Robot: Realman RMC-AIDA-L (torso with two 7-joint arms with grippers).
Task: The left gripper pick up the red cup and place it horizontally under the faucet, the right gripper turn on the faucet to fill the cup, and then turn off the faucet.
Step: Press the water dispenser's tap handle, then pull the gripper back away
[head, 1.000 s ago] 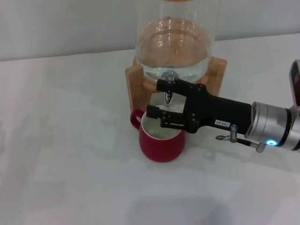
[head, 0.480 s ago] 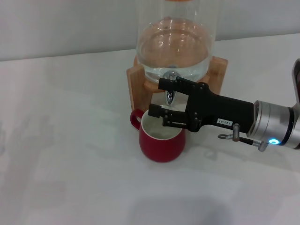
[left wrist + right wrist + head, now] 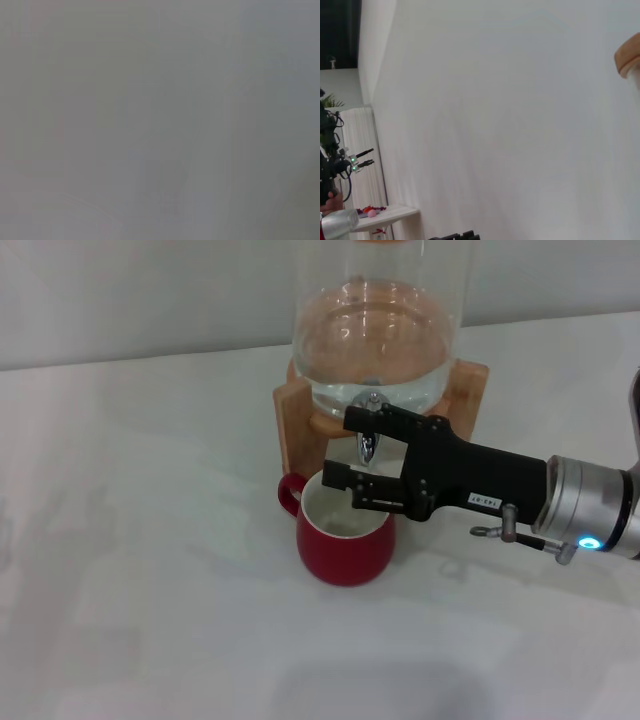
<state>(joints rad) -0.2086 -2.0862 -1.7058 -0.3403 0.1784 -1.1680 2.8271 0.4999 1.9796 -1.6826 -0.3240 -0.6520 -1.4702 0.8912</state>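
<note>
The red cup (image 3: 345, 543) stands upright on the white table, white inside showing, loop handle to the left. It sits directly below the chrome faucet (image 3: 367, 446) of the glass dispenser. My right gripper (image 3: 339, 449) reaches in from the right, open. One finger lies at the faucet's top and the other over the cup's rim, with the spout showing between them. The left gripper is out of view; the left wrist view shows only plain grey.
The glass dispenser (image 3: 375, 335) holds water and rests on a wooden stand (image 3: 290, 420) at the back of the table (image 3: 140, 540). In the right wrist view a wooden edge (image 3: 627, 57) shows against a white wall.
My right gripper has drawn back slightly to the right, its fingers staying the same distance apart. The cup has not moved.
</note>
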